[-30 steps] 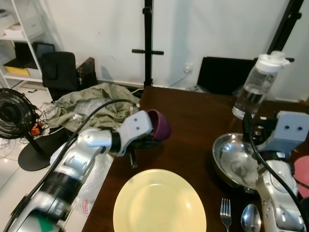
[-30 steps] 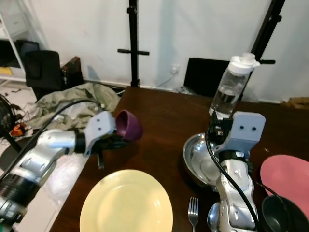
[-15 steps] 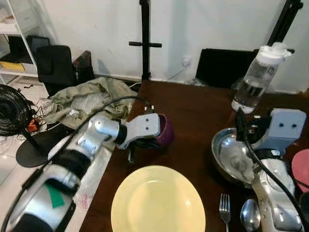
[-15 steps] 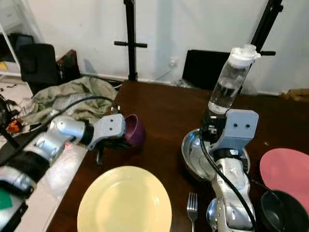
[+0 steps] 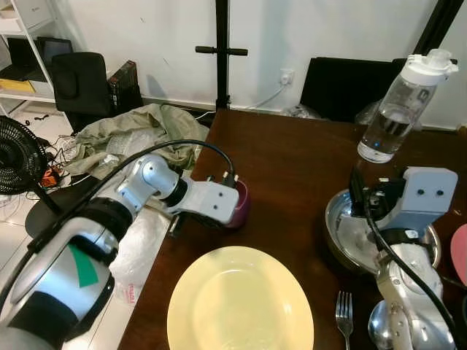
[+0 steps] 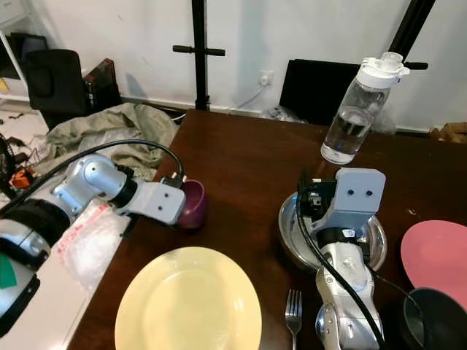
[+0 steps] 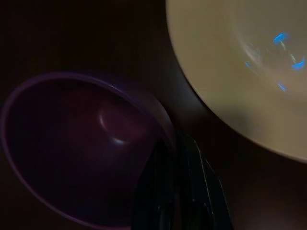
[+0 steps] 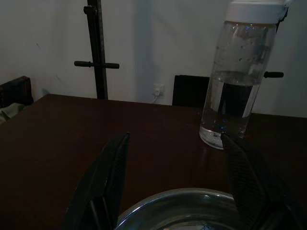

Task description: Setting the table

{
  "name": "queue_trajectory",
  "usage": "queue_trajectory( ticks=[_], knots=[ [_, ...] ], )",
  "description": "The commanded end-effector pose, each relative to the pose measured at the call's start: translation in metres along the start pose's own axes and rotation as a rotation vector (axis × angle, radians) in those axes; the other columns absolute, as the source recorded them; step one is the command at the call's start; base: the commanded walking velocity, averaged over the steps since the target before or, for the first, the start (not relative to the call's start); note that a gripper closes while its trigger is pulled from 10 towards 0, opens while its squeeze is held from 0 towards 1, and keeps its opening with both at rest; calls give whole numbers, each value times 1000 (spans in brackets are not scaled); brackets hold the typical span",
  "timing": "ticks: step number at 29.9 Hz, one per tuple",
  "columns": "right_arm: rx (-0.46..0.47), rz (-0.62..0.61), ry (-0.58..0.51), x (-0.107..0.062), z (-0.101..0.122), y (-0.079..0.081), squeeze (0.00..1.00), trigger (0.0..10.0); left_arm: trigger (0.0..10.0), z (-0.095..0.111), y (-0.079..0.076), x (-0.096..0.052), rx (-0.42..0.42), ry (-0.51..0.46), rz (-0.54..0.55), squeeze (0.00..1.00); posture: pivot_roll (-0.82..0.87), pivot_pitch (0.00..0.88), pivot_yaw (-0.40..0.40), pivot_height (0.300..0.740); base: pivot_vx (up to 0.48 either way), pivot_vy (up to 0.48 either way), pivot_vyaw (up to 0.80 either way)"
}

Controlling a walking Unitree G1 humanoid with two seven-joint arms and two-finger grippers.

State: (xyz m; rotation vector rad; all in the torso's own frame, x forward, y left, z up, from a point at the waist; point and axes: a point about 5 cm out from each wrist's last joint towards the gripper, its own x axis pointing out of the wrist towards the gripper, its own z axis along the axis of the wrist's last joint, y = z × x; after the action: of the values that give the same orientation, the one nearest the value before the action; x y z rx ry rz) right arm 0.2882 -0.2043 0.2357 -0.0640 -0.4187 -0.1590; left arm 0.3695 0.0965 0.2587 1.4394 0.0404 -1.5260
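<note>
Near the left edge of the dark wooden table (image 5: 292,168), the left gripper (image 7: 175,191) is clamped on the rim of a small purple cup (image 6: 193,204), just beyond the round pale yellow plate (image 5: 241,299). Over on the right, the right gripper (image 8: 175,187) hangs spread wide above the shiny steel bowl (image 6: 292,226), with a clear plastic water bottle (image 5: 398,109) further back.

Cup (image 5: 239,205) on table (image 5: 292,168), near left edge, just behind plate (image 5: 241,299). Right of plate: fork (image 5: 343,321), then spoon (image 5: 379,328). Metal bowl (image 6: 292,230) behind fork. Bottle (image 5: 398,109) at rear right. Fan (image 5: 16,157) on floor, far left.
</note>
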Motion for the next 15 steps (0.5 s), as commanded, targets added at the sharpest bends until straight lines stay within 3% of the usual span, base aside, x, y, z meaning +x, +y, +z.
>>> queue_trajectory(
  ticks=[1,3,5,7,15],
  knots=[
    [5,7,8,-4,-1,1,0,10000,10000,-1,-3,-2,43,25,-52,0,49,232,126,740,0,0,0],
    [14,29,12,-4,0,3,0,10000,10000,4,2,-7,172,78,-69,0,49,232,125,740,0,0,0],
    [46,189,23,-6,4,21,0,10000,10000,8,6,-10,292,138,-81,0,55,231,124,740,0,0,0],
    [58,312,26,-9,8,34,0,10000,10000,9,8,-11,352,179,-85,0,54,230,123,740,0,0,0],
    [68,500,19,-12,23,43,0,10000,10000,7,8,-9,444,242,-117,0,50,227,125,740,0,0,0]
  ],
)
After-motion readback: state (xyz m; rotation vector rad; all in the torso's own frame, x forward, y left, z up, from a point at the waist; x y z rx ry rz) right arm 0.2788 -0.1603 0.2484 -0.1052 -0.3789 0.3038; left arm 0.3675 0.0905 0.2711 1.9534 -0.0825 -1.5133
